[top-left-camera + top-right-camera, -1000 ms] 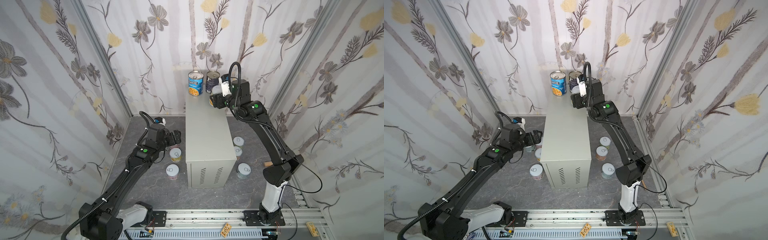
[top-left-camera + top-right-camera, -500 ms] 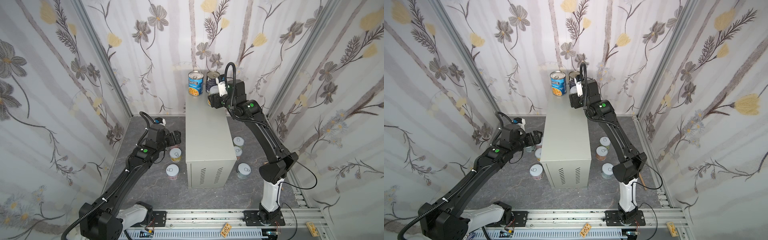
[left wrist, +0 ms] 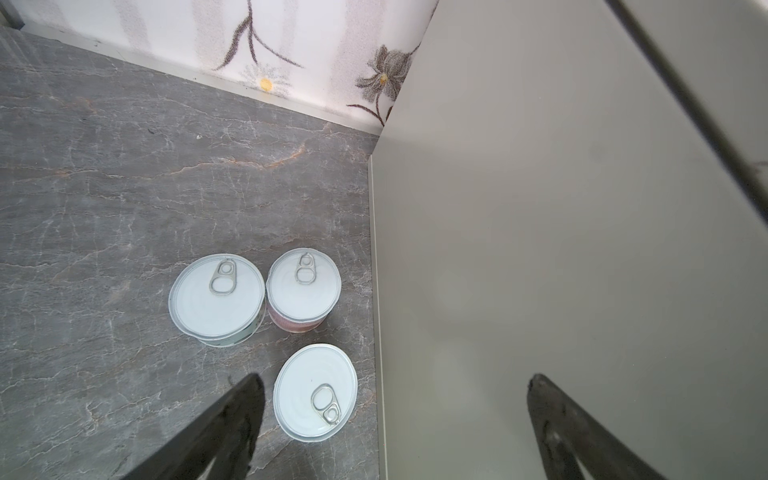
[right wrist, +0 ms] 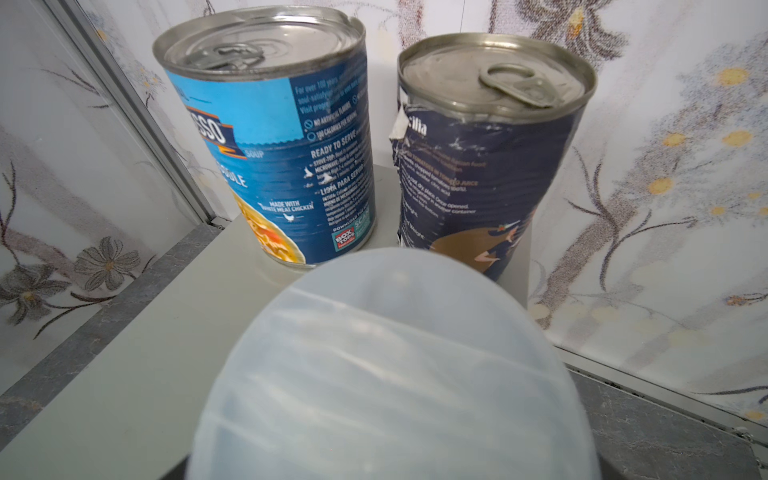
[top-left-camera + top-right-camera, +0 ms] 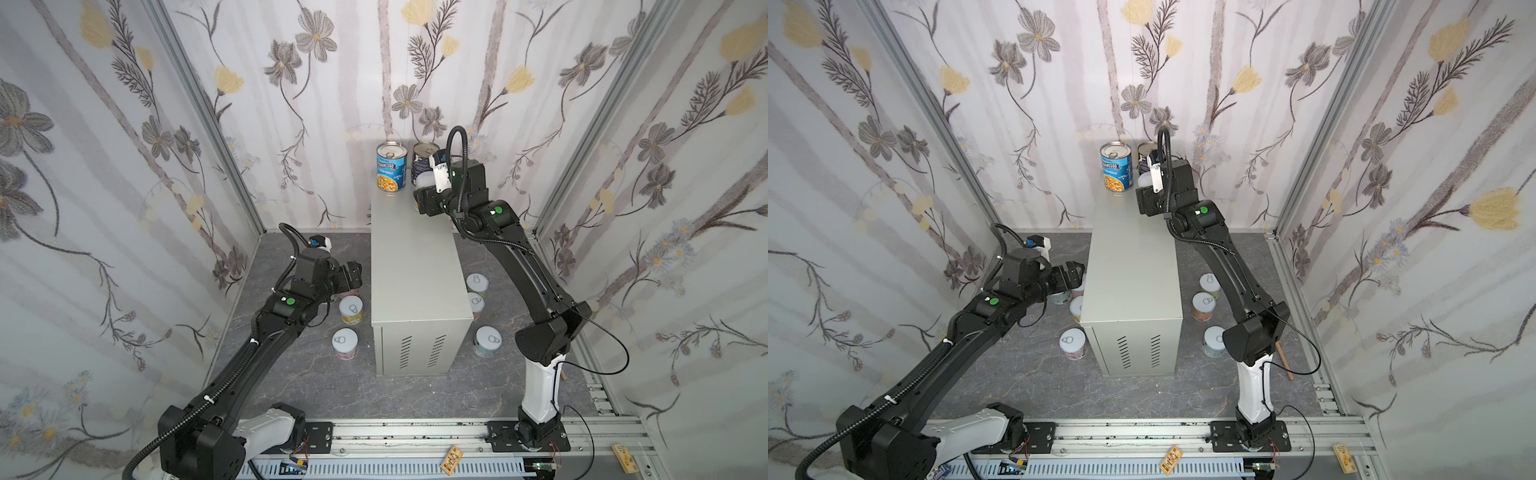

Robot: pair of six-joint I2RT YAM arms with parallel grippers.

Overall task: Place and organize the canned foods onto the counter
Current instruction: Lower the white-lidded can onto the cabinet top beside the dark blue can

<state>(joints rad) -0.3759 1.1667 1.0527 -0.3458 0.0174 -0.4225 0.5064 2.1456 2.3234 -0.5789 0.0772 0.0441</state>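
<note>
Floral wallpaper [image 5: 291, 104] on 3 sides; dark grey marbled floor [image 5: 316, 382] below. Beige-grey metal counter [image 5: 415, 257] is stood mid-floor, vent slots [image 5: 419, 351] on its front.

- 2 tall cans are seen upright at the counter's far end, just beside each other: blue Progresso soup can [image 5: 391, 168] and dark navy can [image 4: 478, 174], label torn.
- Right tool [image 5: 428, 198] is poised at that end, in front of the navy can. A short white-lidded can [image 4: 386, 365] sits at it, its lid filling the lower right wrist view. Fingers are hidden, so gripped or released cannot be told.
- Left tool [image 3: 395, 376] is held low beside the counter's left wall, fingers [image 3: 245, 415] spread wide, nothing between them.
- 3 short pull-tab cans [image 3: 303, 286] are seen under it, upright on the floor beside the counter.
- 3 further white-lidded cans [image 5: 488, 340] are lined up on the floor along the counter's right side.
</note>
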